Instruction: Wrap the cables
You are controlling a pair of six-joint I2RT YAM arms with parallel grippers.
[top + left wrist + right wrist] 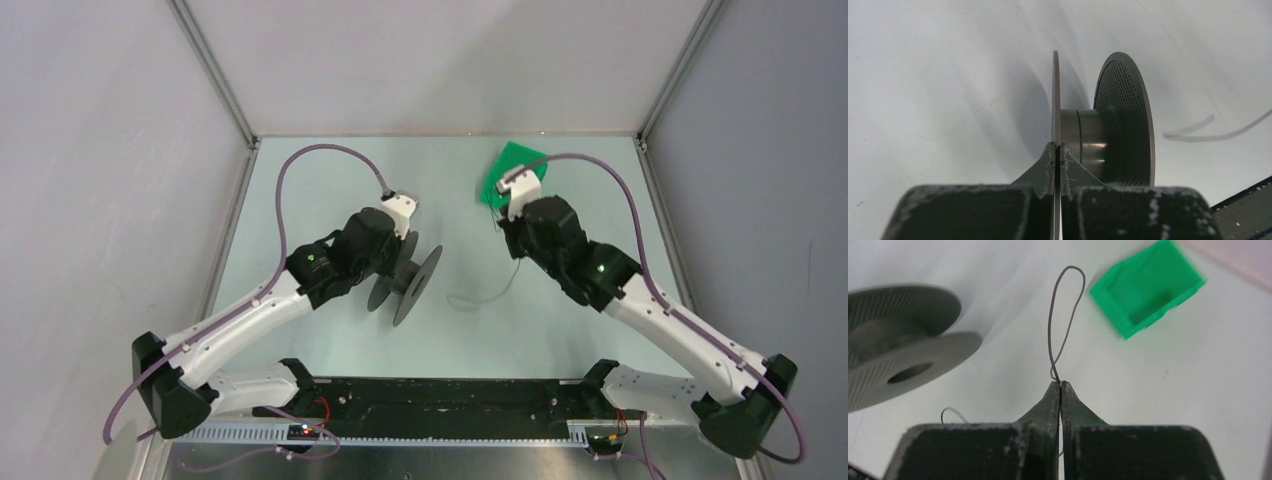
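Cables (pixel 1049 330) trail across pale table (pixel 330 170) between grey walls (pixel 100 150).

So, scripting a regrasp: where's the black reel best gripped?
The rim of one flange, edge-on from outside, a finger on each face, like the left gripper: it is thin and flat, and the hub is left free for the wire.

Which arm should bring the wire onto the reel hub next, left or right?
Right. The right gripper is shut on a loop of the wire. The left gripper is clamped on one flange of the reel, so it likely serves best holding that steady.
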